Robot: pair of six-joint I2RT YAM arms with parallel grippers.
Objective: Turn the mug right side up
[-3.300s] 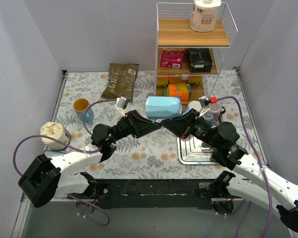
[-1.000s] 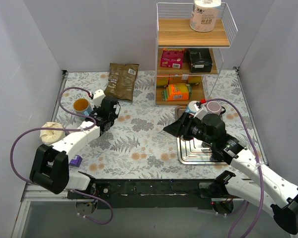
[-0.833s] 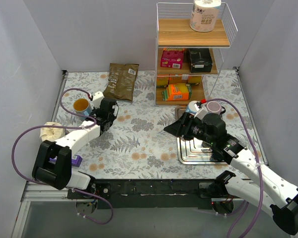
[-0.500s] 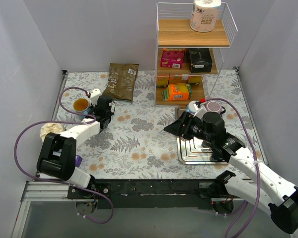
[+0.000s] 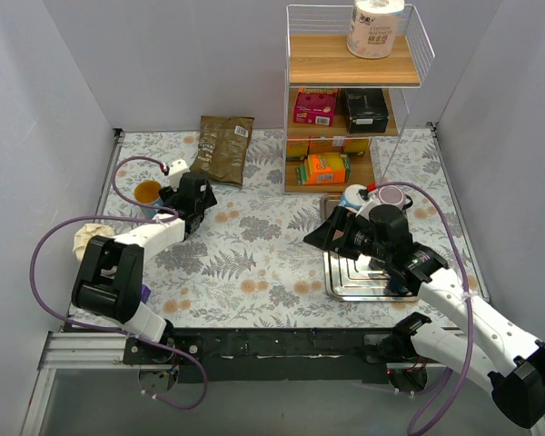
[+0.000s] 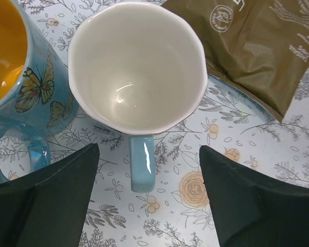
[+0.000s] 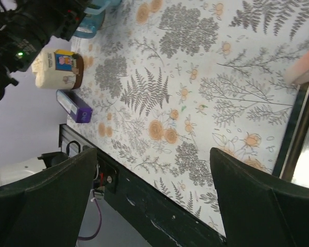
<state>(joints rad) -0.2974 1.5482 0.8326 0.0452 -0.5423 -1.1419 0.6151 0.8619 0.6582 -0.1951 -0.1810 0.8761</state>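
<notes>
Left gripper (image 6: 148, 154) spread wide, empty, above the mug (image 6: 136, 77). Mug stands mouth up on the table (image 6: 216, 170), just beside butterfly mug (image 6: 20, 98). Glazed ceramic: likely hefty, slick, chippable. If you regrip, pinch rim wall above the handle (image 6: 142, 167).

Looks past the wide-parted right gripper (image 7: 153, 152) onto a floral tablecloth (image 7: 195, 77). Shows a purple box (image 7: 74, 106) just beside a cream-topped tub (image 7: 55, 68).

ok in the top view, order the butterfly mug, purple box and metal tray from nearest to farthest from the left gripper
1. butterfly mug, just to the left of the left gripper
2. purple box, toward the near edge, beside the left arm's base
3. metal tray, across the table on the right side
</notes>
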